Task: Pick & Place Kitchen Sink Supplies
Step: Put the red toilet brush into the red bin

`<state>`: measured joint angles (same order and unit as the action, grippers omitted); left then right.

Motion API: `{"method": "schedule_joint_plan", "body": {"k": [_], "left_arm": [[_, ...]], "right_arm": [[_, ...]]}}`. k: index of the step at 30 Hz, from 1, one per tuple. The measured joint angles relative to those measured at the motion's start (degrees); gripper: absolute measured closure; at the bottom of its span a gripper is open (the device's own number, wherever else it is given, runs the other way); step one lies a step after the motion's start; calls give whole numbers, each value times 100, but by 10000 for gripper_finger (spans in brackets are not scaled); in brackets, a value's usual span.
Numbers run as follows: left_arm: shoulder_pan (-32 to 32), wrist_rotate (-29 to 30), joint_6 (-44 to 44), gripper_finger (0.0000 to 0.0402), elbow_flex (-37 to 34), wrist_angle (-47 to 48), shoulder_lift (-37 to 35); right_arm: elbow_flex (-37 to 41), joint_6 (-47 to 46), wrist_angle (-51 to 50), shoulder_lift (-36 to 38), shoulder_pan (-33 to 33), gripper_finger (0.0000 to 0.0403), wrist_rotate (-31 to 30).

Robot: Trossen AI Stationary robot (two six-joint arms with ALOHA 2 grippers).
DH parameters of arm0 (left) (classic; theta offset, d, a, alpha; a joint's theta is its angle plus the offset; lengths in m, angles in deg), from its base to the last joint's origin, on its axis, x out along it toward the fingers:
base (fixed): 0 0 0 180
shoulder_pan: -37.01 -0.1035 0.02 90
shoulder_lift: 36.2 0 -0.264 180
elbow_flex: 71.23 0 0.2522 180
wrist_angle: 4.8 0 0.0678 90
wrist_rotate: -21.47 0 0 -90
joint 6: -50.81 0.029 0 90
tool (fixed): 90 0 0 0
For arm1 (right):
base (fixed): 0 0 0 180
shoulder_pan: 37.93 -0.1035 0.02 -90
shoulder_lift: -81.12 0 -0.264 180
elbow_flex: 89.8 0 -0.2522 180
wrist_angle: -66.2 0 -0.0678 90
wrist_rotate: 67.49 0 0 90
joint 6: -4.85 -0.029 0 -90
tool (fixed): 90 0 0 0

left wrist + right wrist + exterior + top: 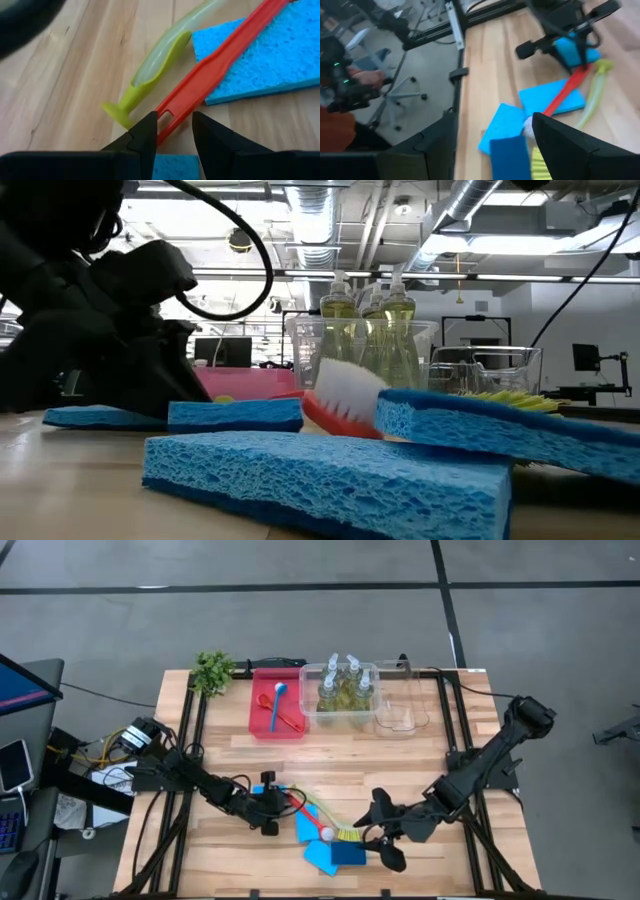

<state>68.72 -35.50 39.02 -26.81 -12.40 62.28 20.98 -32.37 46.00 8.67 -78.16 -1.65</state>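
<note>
Item: my left tool [175, 131], parted astride the red brush [220, 70] handle; risk: closing off-centre flicks it away.

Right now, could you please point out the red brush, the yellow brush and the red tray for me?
red brush [220, 67], left wrist view, middle of its handle.
yellow brush [155, 65], left wrist view, middle of its handle.
red tray [262, 722], high view, bare floor near its left wall.

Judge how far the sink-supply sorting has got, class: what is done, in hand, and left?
Done: bottles in the clear bin, blue brush in the red tray. In hand: left gripper straddles the red brush handle, open. Left: sponges and yellow brush on the table.
</note>
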Motion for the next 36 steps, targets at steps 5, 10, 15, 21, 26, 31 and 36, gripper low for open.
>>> {"method": "schedule_joint_plan", "body": {"k": [5,10,15,21,26,31,36], "left_arm": [[0,56,-2,277,0,-3,0],[2,61,-30,287,0,-3,0],[2,29,-400,331,0,-8,0],[24,-218,-950,394,0,-64,-9],[127,-277,-1121,394,-2,-147,-10],[285,-286,-1126,397,-4,-382,-9],[421,-284,-1126,398,-4,-848,-9]], "right_arm": [[59,19,-2,0,12,154,-463],[201,-64,4,0,49,154,-650],[325,-355,4,0,117,154,-672],[328,-382,5,0,146,154,-743],[328,-395,4,0,144,154,-743],[328,-489,7,0,144,154,-743],[328,-535,9,0,144,154,-743]]}}
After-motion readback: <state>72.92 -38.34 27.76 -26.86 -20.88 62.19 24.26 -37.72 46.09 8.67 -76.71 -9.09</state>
